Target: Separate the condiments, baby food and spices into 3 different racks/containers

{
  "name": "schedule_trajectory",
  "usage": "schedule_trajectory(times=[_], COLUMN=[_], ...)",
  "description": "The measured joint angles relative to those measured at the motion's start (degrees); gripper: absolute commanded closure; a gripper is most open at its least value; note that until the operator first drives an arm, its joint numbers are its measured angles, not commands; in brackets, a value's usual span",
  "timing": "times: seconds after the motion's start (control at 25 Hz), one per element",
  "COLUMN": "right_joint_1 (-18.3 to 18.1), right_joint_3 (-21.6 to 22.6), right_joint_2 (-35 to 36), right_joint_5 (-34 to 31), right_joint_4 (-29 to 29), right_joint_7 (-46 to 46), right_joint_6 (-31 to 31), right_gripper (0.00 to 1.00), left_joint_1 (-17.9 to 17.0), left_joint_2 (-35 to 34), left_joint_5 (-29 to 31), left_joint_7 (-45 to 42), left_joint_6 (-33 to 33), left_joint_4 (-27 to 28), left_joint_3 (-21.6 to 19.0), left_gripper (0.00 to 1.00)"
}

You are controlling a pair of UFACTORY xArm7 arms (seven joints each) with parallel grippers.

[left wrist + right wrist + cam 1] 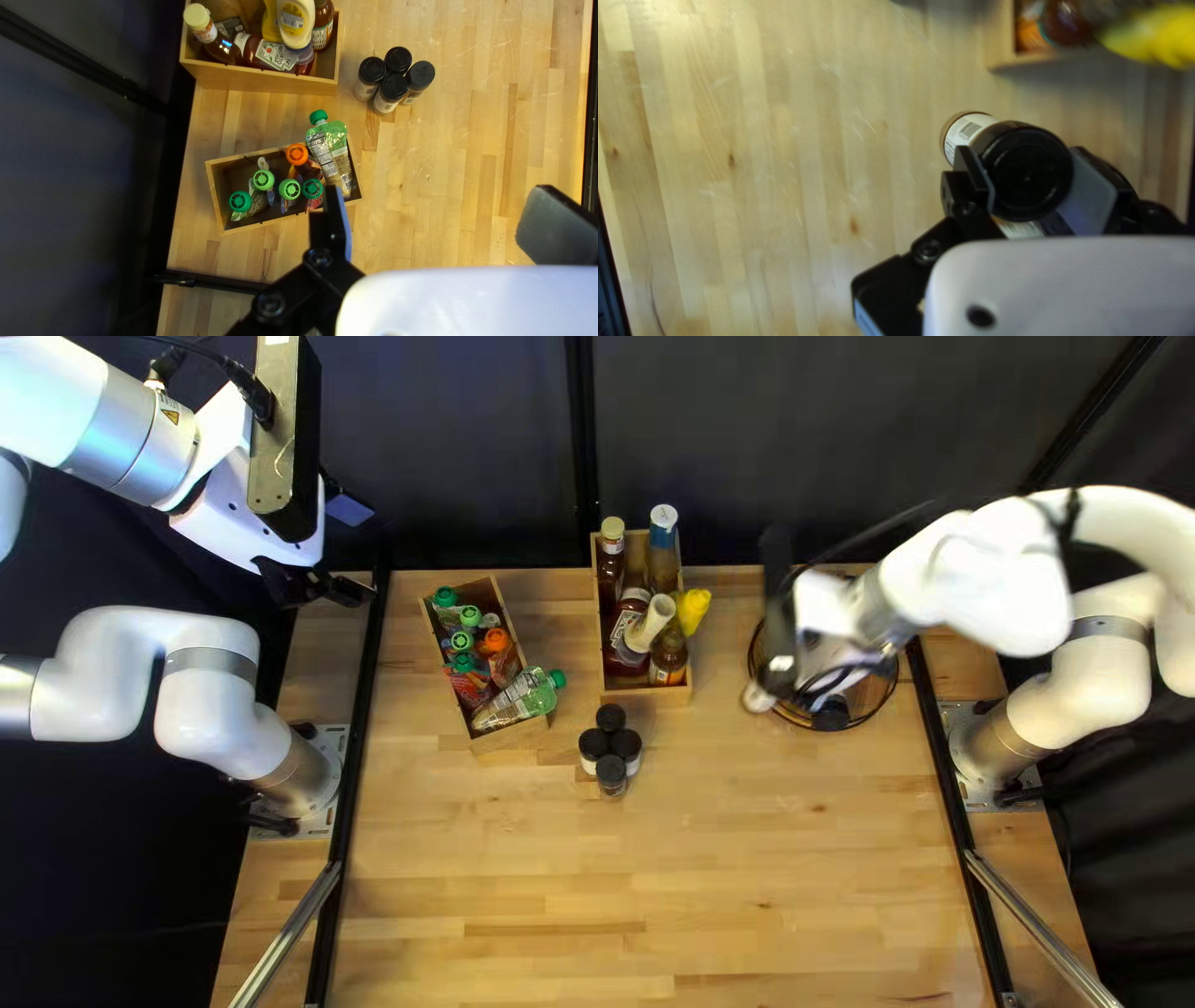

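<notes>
At the left of the top left view, left gripper (437, 202) raised, fingers spread wide, nothing taken. Next, slanted box (510, 736) of baby food. Pouches soft, capped; bodies will sag and squirm under a squeeze, so take by the stiff cap or just under it. One green pouch (535, 697) leans over the near end.

Centre: four spice jars (610, 744) bunched upright on the wood, dark lids, sides touching. Rigid, light, smooth-walled; a lone jar wants gripping across lid or shoulder, from above, with care not to tip its neighbours. Just beyond, condiment box (642, 698): tall bottles look weightier and top-heavy, best held on the body; yellow squeeze bottle (692, 610) would give a little.

Right: right gripper (1021, 154) clenched on a black-lidded jar (1027, 171), pads either side of the lid, jar tilted, base swung outward. Stiff, takes firm pressure; the round lid could let it pivot. It is by the wire basket (878, 692); arm blurred there, so whether over the rim or short of it, I can't fairly say. Basket looks meant for spices.
</notes>
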Motion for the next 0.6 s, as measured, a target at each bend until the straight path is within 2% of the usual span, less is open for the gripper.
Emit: schedule_trajectory(times=[0.24,0.36,0.4,0.52,0.6], right_joint_1=[-4.2,-4.9,-6.2,-15.5,-19.8], right_joint_3=[-4.8,-4.6,-3.9,-0.4,1.4], right_joint_2=[7.5,8.2,8.8,11.6,13.3], right_joint_5=[-2.4,-2.1,-1.1,3.7,6.2], right_joint_4=[-4.9,-5.5,-6.0,-8.1,-9.4], right_joint_7=[-1.4,-1.9,-3.0,-9.0,-12.0], right_joint_6=[4.2,4.5,4.7,5.6,6.0], right_gripper=[1.00,1.00,1.00,1.00,1.00], left_joint_1=[0.0,0.0,0.0,0.0,0.0], left_joint_2=[0.0,0.0,0.0,0.0,0.0], left_joint_5=[0.0,0.0,0.0,0.0,0.0], left_joint_7=[0.0,0.0,0.0,0.0,0.0], left_joint_6=[0.0,0.0,0.0,0.0,0.0], left_joint_4=[0.0,0.0,0.0,0.0,0.0], left_joint_3=[0.0,0.0,0.0,0.0,0.0], left_gripper=[0.00,0.00,0.00,0.00,0.00])
